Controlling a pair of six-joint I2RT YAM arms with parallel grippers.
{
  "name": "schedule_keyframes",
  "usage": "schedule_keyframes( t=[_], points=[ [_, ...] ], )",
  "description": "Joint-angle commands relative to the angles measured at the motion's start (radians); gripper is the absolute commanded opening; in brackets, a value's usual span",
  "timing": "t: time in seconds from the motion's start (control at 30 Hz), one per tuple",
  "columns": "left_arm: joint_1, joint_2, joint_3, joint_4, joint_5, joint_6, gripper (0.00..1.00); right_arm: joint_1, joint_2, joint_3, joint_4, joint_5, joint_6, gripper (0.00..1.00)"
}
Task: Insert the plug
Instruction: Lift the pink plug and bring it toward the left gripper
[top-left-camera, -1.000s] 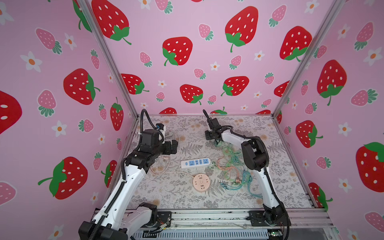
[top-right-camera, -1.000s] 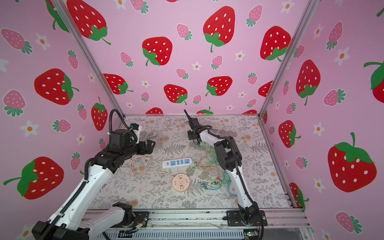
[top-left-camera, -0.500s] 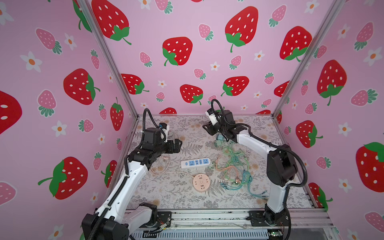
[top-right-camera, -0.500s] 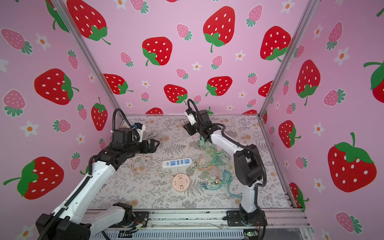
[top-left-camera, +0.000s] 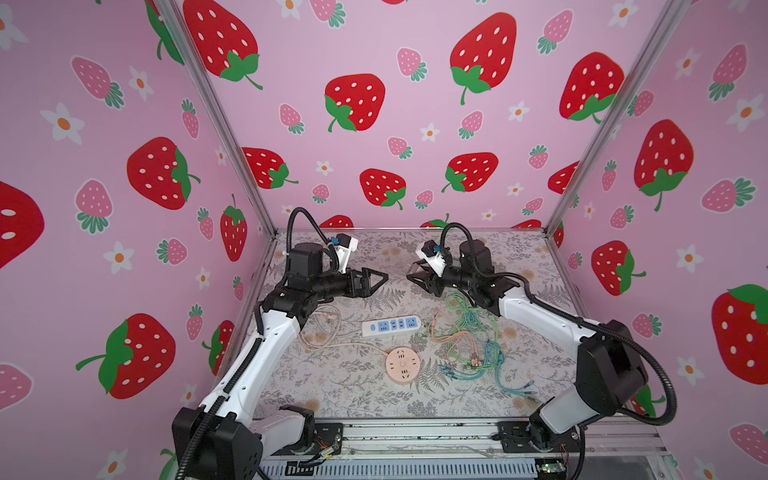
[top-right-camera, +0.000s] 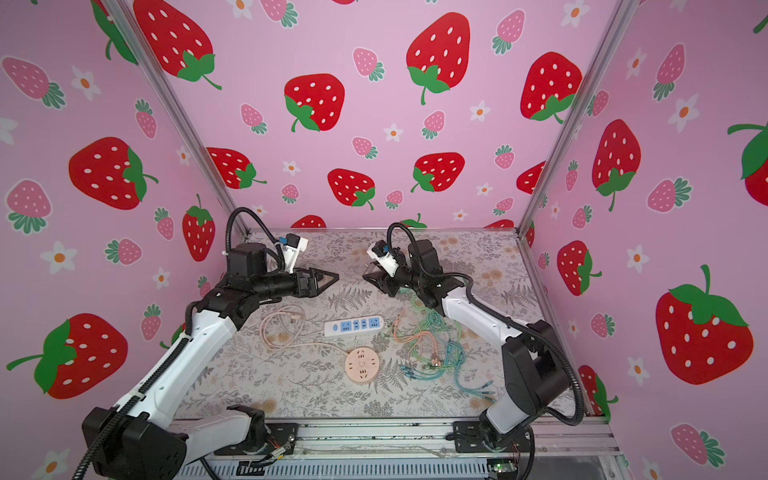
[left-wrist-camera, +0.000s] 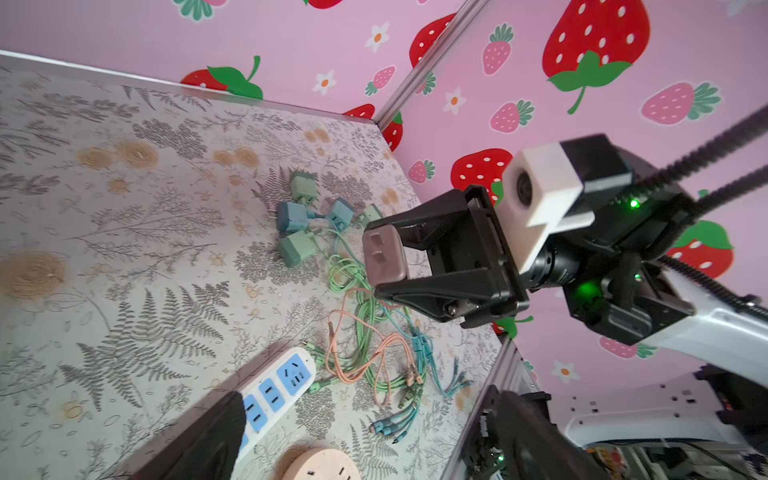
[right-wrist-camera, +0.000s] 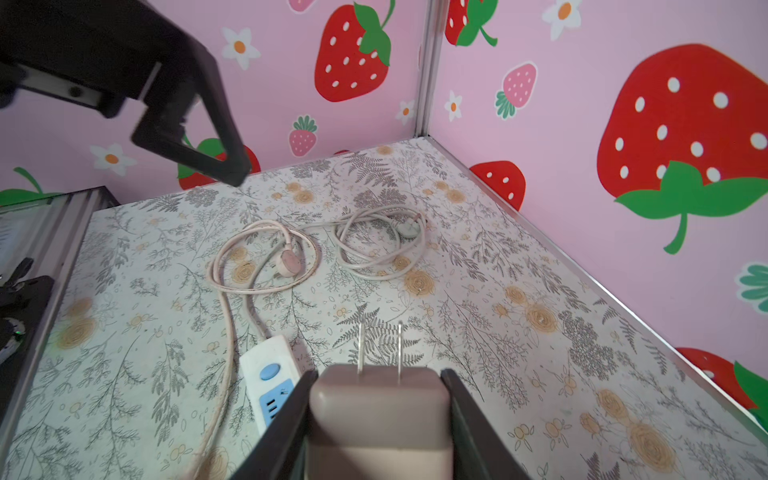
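Observation:
My right gripper (right-wrist-camera: 377, 374) is shut on a mauve two-pronged plug (right-wrist-camera: 378, 411), held in the air with its prongs pointing away from the wrist. In the left wrist view the plug (left-wrist-camera: 384, 257) shows between the right gripper's black fingers. The white power strip with blue sockets (top-left-camera: 390, 325) lies on the mat mid-table, below and between both grippers. My left gripper (top-left-camera: 380, 276) hovers open and empty, facing the right gripper (top-left-camera: 415, 274) across a short gap.
A round pink socket (top-left-camera: 401, 365) lies in front of the strip, its pale cord coiled (right-wrist-camera: 266, 257) at the left. A tangle of green, orange and teal cables (top-left-camera: 469, 336) covers the right side. Several green and blue plugs (left-wrist-camera: 299, 220) lie at the back.
The right arm's elbow has swung out to the right while its gripper keeps the plug raised. The left gripper has moved right and up toward the middle, its jaws still wide.

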Motion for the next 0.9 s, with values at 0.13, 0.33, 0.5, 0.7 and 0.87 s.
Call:
schedule_keyframes(
  t=[0.13, 0.33, 0.5, 0.7, 0.87],
  points=[
    [-0.006, 0.058, 0.054, 0.106, 0.234, -0.114, 0.92, 0.067, -0.08, -0.037, 0.072, -0.064, -0.126, 0.33],
    [-0.011, 0.08, 0.061, 0.095, 0.289, -0.114, 0.87, 0.103, -0.095, -0.033, 0.05, -0.051, -0.159, 0.33],
    [-0.031, 0.109, 0.084, 0.037, 0.306, -0.083, 0.81, 0.126, -0.093, -0.014, 0.017, -0.031, -0.191, 0.33],
    [-0.059, 0.141, 0.115, -0.027, 0.312, -0.039, 0.74, 0.139, -0.094, -0.006, 0.004, -0.022, -0.207, 0.33],
    [-0.071, 0.164, 0.125, -0.079, 0.309, -0.007, 0.69, 0.143, -0.095, -0.006, 0.005, -0.011, -0.211, 0.33]
  ],
)
